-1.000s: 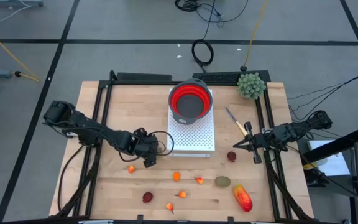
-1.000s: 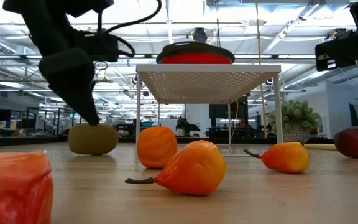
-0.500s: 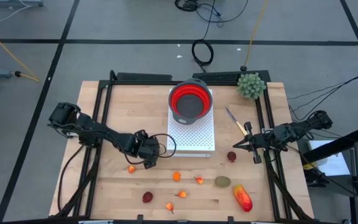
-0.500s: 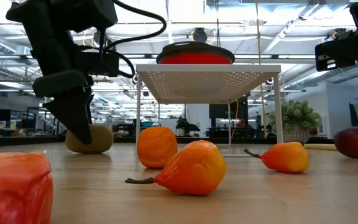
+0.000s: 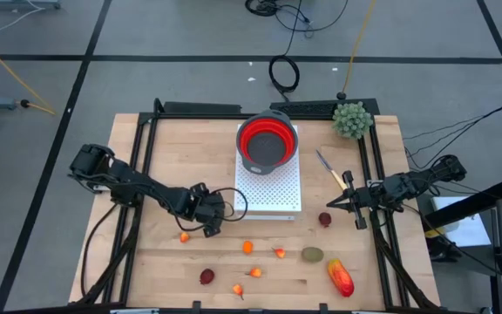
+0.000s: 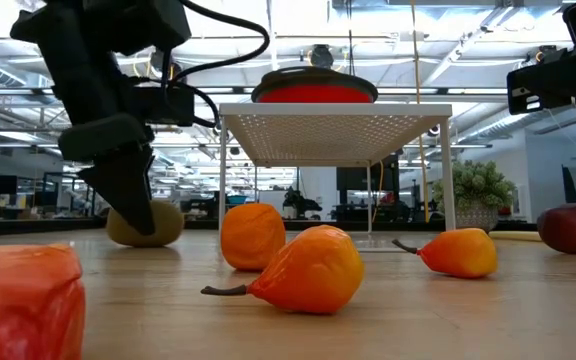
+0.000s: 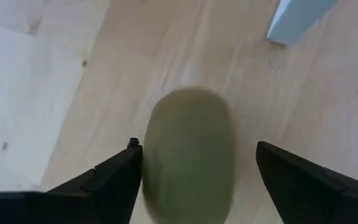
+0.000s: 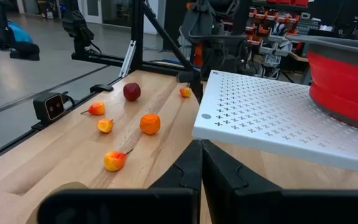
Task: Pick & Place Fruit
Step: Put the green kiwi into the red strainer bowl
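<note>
Two arms in view | left gripper has dropped lower, fingers spread wide either side of the brown-green oval fruit on the table, not yet clamped | right gripper stays pinched together beside the white perforated stand | grasp looks imminent

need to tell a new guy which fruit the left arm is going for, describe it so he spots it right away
Start at the white perforated stand holding the red bowl. Just off its front-left corner, the left gripper hangs open over a brown-green oval fruit, a finger on each side. The fruits nearest it are tiny and orange or red; this one is dull, bigger and stemless.
</note>
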Available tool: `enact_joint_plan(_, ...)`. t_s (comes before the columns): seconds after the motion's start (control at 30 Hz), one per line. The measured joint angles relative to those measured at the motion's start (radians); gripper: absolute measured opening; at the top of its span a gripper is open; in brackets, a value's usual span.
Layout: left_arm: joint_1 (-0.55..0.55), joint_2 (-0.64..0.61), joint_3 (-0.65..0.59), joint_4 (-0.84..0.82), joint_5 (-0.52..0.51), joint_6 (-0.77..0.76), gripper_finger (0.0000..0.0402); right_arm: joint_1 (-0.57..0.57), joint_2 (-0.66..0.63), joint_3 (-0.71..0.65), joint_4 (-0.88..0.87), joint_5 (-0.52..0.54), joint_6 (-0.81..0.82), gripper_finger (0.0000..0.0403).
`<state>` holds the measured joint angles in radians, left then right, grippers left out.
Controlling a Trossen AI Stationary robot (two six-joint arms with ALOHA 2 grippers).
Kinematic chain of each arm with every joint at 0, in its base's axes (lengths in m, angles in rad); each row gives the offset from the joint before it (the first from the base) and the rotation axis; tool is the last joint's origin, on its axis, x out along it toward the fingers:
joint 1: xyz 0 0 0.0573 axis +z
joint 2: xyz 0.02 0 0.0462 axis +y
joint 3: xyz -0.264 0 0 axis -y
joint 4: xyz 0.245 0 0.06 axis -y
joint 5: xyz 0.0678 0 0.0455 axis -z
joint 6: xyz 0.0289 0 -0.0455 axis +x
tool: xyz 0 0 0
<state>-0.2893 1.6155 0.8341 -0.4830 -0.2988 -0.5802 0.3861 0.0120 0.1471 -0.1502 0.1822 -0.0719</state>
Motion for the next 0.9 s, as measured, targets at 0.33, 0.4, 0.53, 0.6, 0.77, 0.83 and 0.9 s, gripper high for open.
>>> enact_joint_plan(0.33,0.0,0.003,-0.008,0.014,0.029,-0.004,0.0223,0.0,0.0,0.0,0.004,0.0,0.0,0.0)
enact_joint_plan(0.4,0.0,0.002,-0.008,0.007,0.028,-0.005,0.0201,0.0,0.0,0.0,0.004,0.0,0.0,0.0)
enact_joint_plan(0.53,-0.001,0.001,-0.006,-0.036,0.027,-0.024,0.0167,0.0,0.0,0.0,0.004,0.0,0.0,0.0)
enact_joint_plan(0.6,0.0,0.001,-0.006,-0.064,0.021,-0.042,0.0167,0.0,0.0,0.0,0.004,0.0,0.0,0.0)
enact_joint_plan(0.77,0.0,-0.027,-0.001,-0.161,0.01,-0.099,0.0188,0.0,0.0,0.0,0.004,0.0,0.0,0.0)
enact_joint_plan(0.83,-0.003,-0.048,0.011,-0.207,-0.005,-0.117,0.0193,0.0,0.0,0.0,0.004,0.0,0.0,0.0)
enact_joint_plan(0.9,-0.004,-0.074,0.023,-0.248,-0.029,-0.135,0.0189,0.0,0.0,0.0,0.004,0.0,0.0,0.0)
